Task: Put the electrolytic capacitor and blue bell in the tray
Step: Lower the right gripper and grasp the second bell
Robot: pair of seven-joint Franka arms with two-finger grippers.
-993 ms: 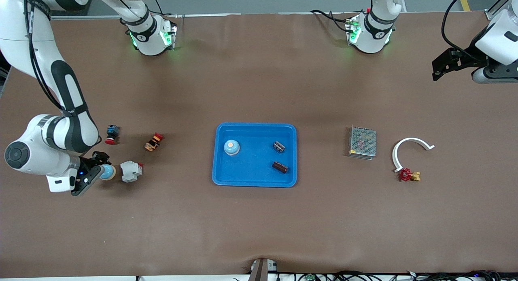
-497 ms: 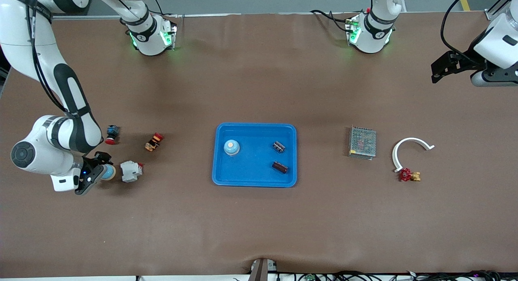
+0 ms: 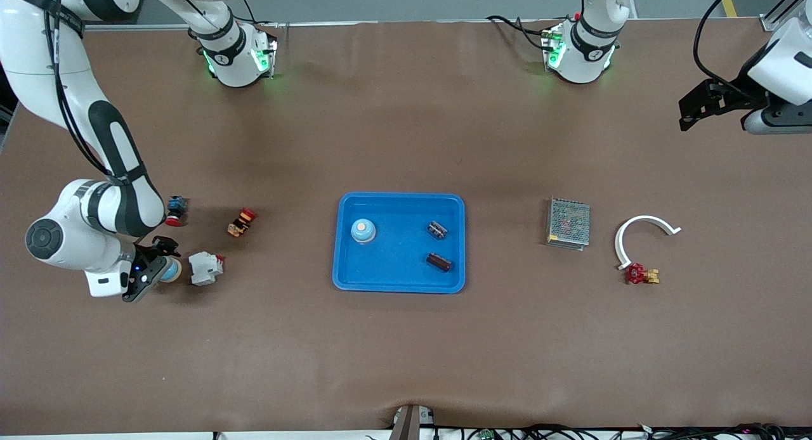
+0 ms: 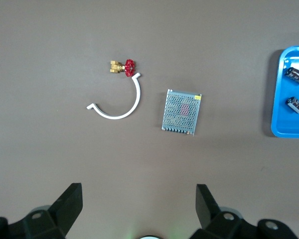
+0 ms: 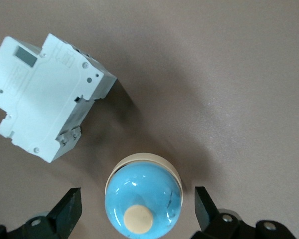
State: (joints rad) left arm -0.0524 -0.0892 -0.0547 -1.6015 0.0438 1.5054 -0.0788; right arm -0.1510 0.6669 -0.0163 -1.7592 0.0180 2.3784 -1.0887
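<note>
The blue tray [image 3: 399, 272] lies mid-table and holds a blue bell [image 3: 363, 231] and two dark electrolytic capacitors [image 3: 436, 229] [image 3: 439, 261]. A second blue bell [image 3: 171, 271] with a cream button stands on the table toward the right arm's end. My right gripper [image 3: 160, 267] is low over it and open. In the right wrist view this bell [image 5: 143, 199] sits between the fingers [image 5: 70, 211], with a gap on each side. My left gripper [image 3: 698, 104] waits open and empty, high over the left arm's end; its wrist view [image 4: 138, 206] shows the tray's edge [image 4: 291, 119].
A white circuit breaker [image 3: 205, 268] lies right beside the bell, toward the tray. Two red-button switches [image 3: 176, 210] [image 3: 242, 222] lie farther from the camera. A grey mesh box [image 3: 568, 223], a white curved piece [image 3: 644, 232] and a red valve [image 3: 641, 274] lie toward the left arm's end.
My right arm's wrist has shifted a little toward the tray, the gripper staying open around the bell on the table. The left gripper has barely moved.
</note>
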